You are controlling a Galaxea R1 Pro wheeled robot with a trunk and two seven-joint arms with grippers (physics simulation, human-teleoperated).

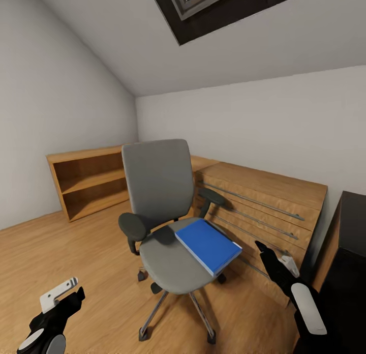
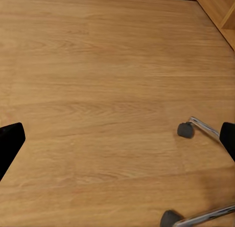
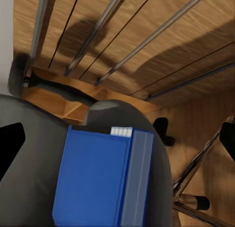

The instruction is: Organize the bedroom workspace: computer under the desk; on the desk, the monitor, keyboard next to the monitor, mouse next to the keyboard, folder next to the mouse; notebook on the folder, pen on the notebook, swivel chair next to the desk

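Blue folder (image 1: pixel 208 245) lies flat on the seat of the grey swivel chair (image 1: pixel 157 188), overhanging the front edge.

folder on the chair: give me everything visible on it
The folder is a flat, bright blue rectangle with a paler strip along one long edge and a small white label at one end of that edge, seen in the right wrist view. It lies closed and flat on the front-right part of the swivel chair seat, one corner slightly overhanging the seat edge. Only the seat touches it; the right gripper hovers beside it, apart.
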